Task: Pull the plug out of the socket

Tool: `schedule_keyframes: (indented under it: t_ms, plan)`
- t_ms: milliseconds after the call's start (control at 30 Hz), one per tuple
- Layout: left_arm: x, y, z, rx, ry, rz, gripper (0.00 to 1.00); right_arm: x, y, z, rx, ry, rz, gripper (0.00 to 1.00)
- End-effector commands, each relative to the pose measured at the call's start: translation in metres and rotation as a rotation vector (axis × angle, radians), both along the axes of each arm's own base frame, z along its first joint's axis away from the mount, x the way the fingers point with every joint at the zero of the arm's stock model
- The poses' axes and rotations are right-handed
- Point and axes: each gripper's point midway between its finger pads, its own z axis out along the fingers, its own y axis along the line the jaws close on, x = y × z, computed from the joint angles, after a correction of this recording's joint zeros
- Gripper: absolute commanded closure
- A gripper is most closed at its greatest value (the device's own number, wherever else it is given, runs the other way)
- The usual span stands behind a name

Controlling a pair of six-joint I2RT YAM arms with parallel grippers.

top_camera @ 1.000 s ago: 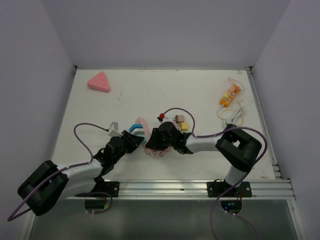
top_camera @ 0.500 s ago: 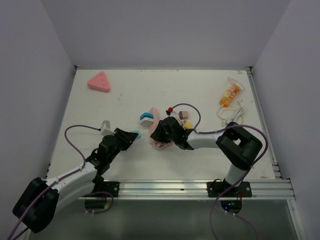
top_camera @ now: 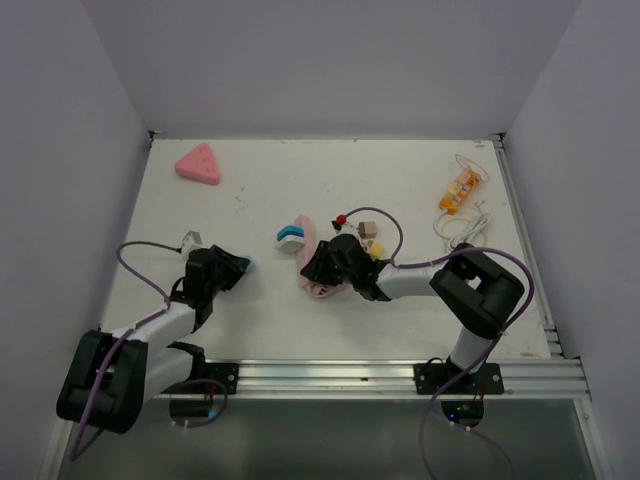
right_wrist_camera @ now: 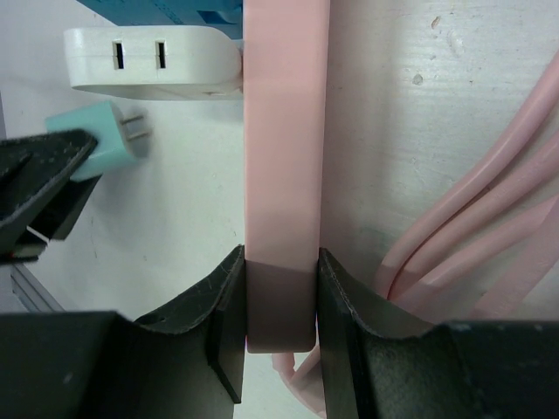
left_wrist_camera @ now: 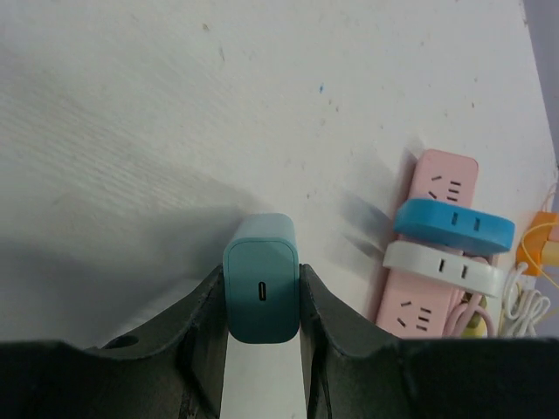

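Observation:
My left gripper (top_camera: 240,267) is shut on a teal plug (left_wrist_camera: 261,279), held free of the socket and to its left, just above the table. Its prongs show bare in the right wrist view (right_wrist_camera: 131,131). My right gripper (right_wrist_camera: 279,301) is shut on the near end of the pink power strip (right_wrist_camera: 284,175), which lies mid-table (top_camera: 308,258). A blue plug (left_wrist_camera: 452,225) and a white plug (left_wrist_camera: 444,266) remain seated in the strip (left_wrist_camera: 437,183).
The strip's pink cable (right_wrist_camera: 472,236) loops beside my right gripper. Small blocks (top_camera: 368,232) and a red piece (top_camera: 341,218) lie behind it. A pink triangle (top_camera: 199,164) is back left; an orange item (top_camera: 459,190) and a white cable (top_camera: 465,232) are back right.
My left gripper has drawn back to the left with the teal plug, out of the strip. My right gripper moved the strip slightly right and away, still holding it.

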Motion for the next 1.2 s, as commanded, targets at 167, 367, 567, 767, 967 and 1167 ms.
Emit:
schedule_keyframes:
  t_ms: [167,367,567,767,967,1167]
  plan:
    - [0.065,0.022,0.023,-0.014,-0.103,-0.038,0.99,-0.036,-0.051,-0.073,-0.259,0.116,0.071,1.00]
    - [0.083,0.028,0.013,-0.023,-0.073,-0.048,0.77,-0.037,-0.048,-0.073,-0.252,0.115,0.086,1.00]
    - [0.069,0.040,0.007,-0.014,-0.065,-0.018,0.41,-0.036,-0.046,-0.073,-0.252,0.115,0.093,1.00]
    - [0.052,0.052,0.005,0.065,-0.029,0.004,0.12,-0.036,-0.046,-0.073,-0.253,0.113,0.097,1.00]
    - [0.035,0.065,0.019,0.157,-0.001,0.018,0.00,-0.035,-0.046,-0.070,-0.247,0.103,0.096,1.00]
    - [0.014,0.039,0.028,0.135,0.002,-0.111,0.00,-0.036,-0.037,-0.068,-0.222,0.097,0.136,1.00]
